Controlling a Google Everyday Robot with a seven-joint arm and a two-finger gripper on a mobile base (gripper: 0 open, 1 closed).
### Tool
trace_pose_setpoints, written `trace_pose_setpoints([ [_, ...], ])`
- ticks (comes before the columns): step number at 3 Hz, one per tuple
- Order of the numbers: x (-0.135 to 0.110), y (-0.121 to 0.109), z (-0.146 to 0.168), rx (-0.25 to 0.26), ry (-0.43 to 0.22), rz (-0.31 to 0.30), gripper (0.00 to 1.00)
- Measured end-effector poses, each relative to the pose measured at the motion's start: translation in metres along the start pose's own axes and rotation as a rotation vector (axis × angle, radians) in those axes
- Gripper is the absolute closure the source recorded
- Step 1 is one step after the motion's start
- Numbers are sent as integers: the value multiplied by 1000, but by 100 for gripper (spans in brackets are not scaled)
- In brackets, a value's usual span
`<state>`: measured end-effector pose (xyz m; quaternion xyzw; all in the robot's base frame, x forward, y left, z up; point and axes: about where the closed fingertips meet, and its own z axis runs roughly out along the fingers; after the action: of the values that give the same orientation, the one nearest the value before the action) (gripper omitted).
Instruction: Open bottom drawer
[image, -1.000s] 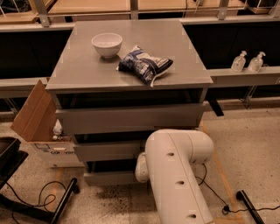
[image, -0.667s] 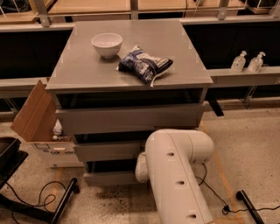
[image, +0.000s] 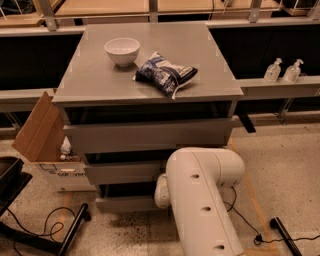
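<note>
You'll find the end effector (image: 161, 192) low against the cabinet (image: 150, 134), mostly behind the arm (image: 202, 200); its state you cannot tell. The bottom drawer (image: 131, 203) is just left of it.

The claw sits hidden behind the white arm (image: 202, 200), which also covers the bottom drawer (image: 125, 203) on its right

The single camera was set high on the robot's side of the grey cabinet (image: 150, 132), facing forward and tilted steeply down. The whole tabletop (image: 100, 80) and all three drawer fronts fell in frame at close range. The arm (image: 205, 200) rose from the lower edge and filled the near foreground, hiding the gripper somewhere before the bottom drawer (image: 127, 203).
</note>
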<state>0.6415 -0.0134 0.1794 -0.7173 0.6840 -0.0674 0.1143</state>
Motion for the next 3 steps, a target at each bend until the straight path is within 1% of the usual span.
trace_pose_setpoints([
  [2,0,1,1,-2,0,0,5],
  [3,0,5,2,-8,1,1,100],
])
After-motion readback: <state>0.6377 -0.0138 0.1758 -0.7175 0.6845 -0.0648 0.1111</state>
